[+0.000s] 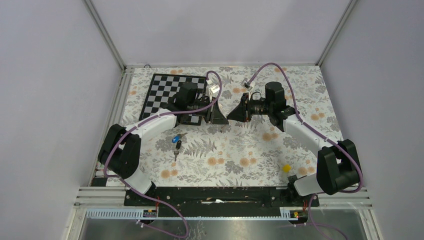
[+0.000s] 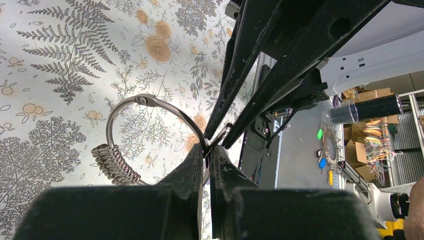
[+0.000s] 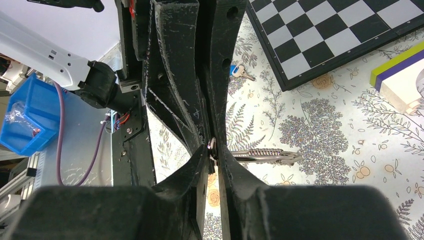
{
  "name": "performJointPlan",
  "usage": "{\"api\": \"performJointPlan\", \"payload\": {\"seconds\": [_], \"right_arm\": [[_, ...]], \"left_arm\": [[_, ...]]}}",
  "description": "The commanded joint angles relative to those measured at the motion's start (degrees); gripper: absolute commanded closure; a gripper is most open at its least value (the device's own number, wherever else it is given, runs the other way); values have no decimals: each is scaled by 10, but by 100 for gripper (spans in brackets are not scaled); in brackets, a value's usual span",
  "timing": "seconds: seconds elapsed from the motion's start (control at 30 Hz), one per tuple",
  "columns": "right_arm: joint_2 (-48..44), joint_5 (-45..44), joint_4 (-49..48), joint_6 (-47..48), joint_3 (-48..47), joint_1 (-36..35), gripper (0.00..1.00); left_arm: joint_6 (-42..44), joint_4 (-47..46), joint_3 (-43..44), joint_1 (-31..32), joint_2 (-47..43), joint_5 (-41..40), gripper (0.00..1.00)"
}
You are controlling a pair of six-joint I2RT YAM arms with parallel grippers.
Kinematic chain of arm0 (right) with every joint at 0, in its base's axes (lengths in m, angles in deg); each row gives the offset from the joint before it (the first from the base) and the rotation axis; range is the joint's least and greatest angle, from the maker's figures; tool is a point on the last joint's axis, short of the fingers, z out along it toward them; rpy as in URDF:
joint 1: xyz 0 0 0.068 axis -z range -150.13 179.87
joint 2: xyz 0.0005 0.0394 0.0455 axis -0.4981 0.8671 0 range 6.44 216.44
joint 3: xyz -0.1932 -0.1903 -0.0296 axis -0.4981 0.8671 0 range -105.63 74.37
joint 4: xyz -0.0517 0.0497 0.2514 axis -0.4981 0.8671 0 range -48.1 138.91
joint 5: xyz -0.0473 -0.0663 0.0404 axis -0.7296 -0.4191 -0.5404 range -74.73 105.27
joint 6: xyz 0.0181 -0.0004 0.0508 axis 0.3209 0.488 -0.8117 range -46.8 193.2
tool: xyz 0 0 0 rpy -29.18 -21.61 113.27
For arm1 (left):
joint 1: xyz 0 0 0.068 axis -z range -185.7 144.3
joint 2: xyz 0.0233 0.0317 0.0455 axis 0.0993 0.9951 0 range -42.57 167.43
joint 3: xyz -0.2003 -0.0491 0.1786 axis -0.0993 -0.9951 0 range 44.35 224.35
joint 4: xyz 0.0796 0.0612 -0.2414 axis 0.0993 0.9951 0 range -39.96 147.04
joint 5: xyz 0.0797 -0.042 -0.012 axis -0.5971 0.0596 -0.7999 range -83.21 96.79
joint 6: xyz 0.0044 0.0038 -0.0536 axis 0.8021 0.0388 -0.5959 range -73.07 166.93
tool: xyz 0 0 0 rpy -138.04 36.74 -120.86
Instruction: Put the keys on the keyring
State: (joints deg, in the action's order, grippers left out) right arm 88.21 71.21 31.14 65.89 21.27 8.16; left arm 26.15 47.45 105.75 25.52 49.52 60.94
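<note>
A: Where is the keyring?
B: Pinched between both, above the middle of the desk: left gripper closed tight on its wire, right gripper nearly closed on it too
A: And the keys?
B: Lying on the desk, left of centre, near the chessboard

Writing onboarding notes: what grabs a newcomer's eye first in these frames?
The left hand and right hand meet tip to tip beside the chessboard, both pinching the silvery keyring between them. Then the blue-headed key and black-headed key, lying loose on the floral table, left of centre and not on the ring.
</note>
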Motion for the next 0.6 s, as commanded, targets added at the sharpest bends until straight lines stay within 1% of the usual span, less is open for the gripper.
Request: {"api": "performJointPlan", "payload": {"seconds": [0.0, 0.17, 0.4, 0.53, 0.57], "right_arm": [[-13, -7, -1, 8, -16, -5, 82], [-14, -8, 1, 6, -20, -5, 84], [-16, -9, 6, 9, -23, -5, 92], [-18, -15, 10, 13, -24, -4, 100], [-18, -17, 11, 14, -24, -4, 100]], "left_arm": [[5, -26, 24, 3, -5, 1, 100], [6, -26, 20, 3, -7, 0, 100], [7, -26, 18, 3, -6, 0, 100], [10, -26, 13, 3, -9, -2, 100], [11, -26, 12, 3, -10, -3, 100]]}}
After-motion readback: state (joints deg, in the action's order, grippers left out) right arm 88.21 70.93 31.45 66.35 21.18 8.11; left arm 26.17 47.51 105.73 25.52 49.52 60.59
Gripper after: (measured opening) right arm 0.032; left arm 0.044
